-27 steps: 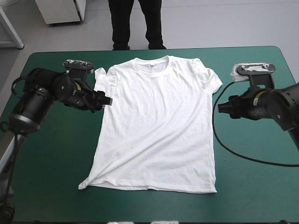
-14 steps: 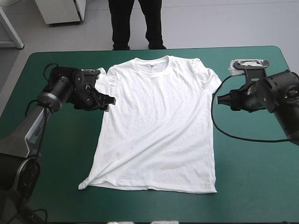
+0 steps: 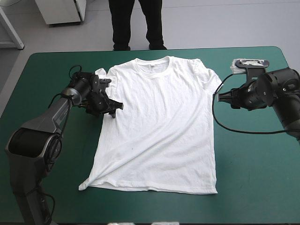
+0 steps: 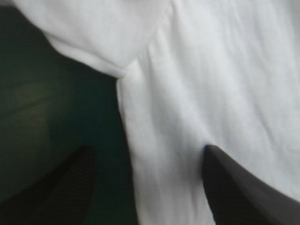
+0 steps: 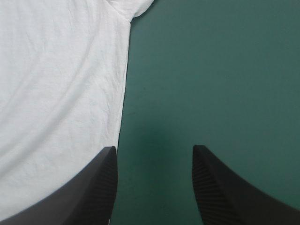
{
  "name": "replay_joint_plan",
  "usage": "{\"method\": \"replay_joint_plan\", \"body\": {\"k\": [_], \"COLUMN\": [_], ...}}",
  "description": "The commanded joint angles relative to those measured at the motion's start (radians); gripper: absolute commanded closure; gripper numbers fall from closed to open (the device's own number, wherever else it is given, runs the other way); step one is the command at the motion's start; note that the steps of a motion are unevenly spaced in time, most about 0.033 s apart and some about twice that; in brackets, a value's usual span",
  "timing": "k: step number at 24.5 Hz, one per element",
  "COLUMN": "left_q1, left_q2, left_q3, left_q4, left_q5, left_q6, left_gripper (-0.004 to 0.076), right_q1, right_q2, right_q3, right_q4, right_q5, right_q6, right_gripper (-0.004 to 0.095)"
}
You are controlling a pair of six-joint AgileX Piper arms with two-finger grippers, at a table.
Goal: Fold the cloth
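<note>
Left hand stands wide open at the left side edge of the T-shirt, just below the left sleeve, which is bunched narrow against the body. In the left wrist view that side edge runs between the two black fingers: one finger is over white cloth, the other over the teal-green cover. The sleeve's underarm lies ahead of the hand. Whether either finger touches the cloth cannot be told.

The right hand is about half open and holds nothing. It sits just beside the T-shirt's right side edge, below the right sleeve. In its own wrist view one finger lies at the edge of the cloth, with its base over white, while the other is over bare cover.

The T-shirt lies spread flat in the middle of the desk, between the two hands. Its collar points toward the far edge and its hem toward the near edge. A long crease runs slantwise from the near left hem corner, which is drawn to a point, up across the lower body.
</note>
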Motion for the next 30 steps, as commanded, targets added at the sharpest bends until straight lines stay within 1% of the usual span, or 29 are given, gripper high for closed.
{"method": "replay_joint_plan", "body": {"k": [1, 2, 4, 6, 11, 14, 20, 22, 25, 30], "left_q1": [0.001, 0.001, 0.001, 0.001, 0.001, 0.001, 0.001, 0.001, 0.001, 0.001], "left_q2": [-0.009, -0.002, 0.005, 0.005, 0.005, 0.003, -0.008, -0.008, -0.008, -0.008], "left_q3": [-0.042, -0.042, -0.042, -0.042, -0.042, -0.042, -0.043, -0.043, -0.043, -0.043], "left_q4": [-0.009, -0.009, -0.009, -0.009, -0.010, -0.014, -0.026, -0.033, -0.058, -0.063], "left_q5": [-0.027, -0.023, -0.013, -0.013, 0.012, 0.024, 0.012, 0.012, -0.003, -0.019], "left_q6": [-0.002, -0.002, -0.002, 0.016, 0.025, 0.025, 0.025, 0.025, 0.027, 0.027], "left_gripper": [0.0339, 0.0393, 0.0575, 0.0733, 0.0734, 0.0734, 0.0734, 0.0734, 0.0734, 0.0734], "right_q1": [-0.007, -0.007, -0.007, -0.007, -0.007, -0.007, -0.007, -0.007, -0.007, -0.007], "right_q2": [-0.016, -0.014, -0.005, 0.007, 0.059, 0.143, 0.300, 0.373, 0.475, 0.574], "right_q3": [-0.034, -0.034, -0.034, -0.034, -0.055, -0.119, -0.231, -0.239, -0.239, -0.239], "right_q4": [-0.009, -0.009, -0.009, 0.004, 0.092, 0.092, 0.108, 0.123, 0.129, 0.151], "right_q5": [-0.045, -0.045, -0.045, -0.045, -0.045, -0.045, -0.045, -0.059, -0.111, -0.158], "right_q6": [-0.012, -0.018, -0.031, -0.048, -0.077, -0.083, -0.083, -0.088, -0.088, -0.083], "right_gripper": [0.0450, 0.0450, 0.0450, 0.0450, 0.0449, 0.0449, 0.0449, 0.0449, 0.0450, 0.0450]}}
